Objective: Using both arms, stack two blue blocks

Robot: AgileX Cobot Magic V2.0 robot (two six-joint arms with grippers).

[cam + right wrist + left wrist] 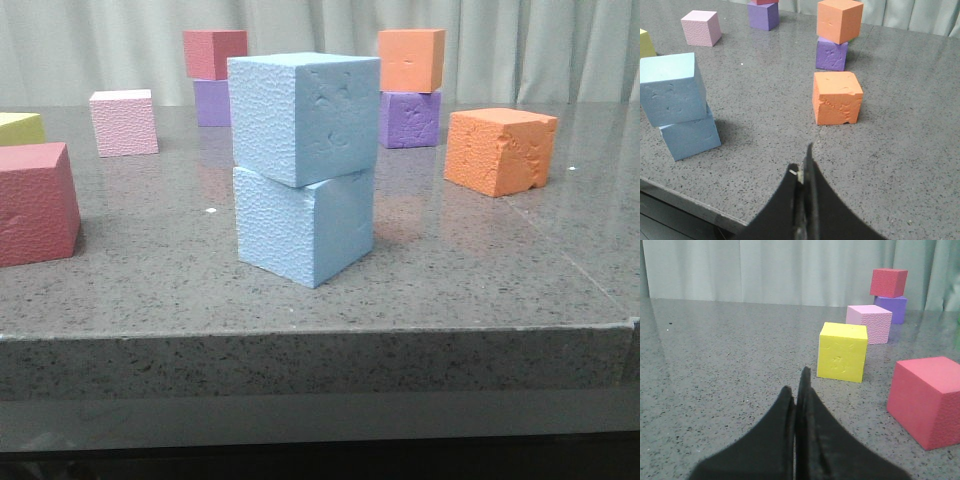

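A grey speckled stone table [480, 280] before pale curtains [520, 40] is shown, on which the upper blue block [303, 117], dented on one face, is seen resting squarely on the lower blue block [303, 226] near the front edge, slightly twisted so that its corners overhang. The stack appears complete, which would explain why the left gripper [799, 390] and right gripper [804, 165] are held clear of it, fingers pressed together and empty. Other coloured cubes, among them an orange cube [498, 149] to the right, are left well apart.

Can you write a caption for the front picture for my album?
Two blue blocks stacked near the table edge, with red, pink, purple and orange cubes around them.
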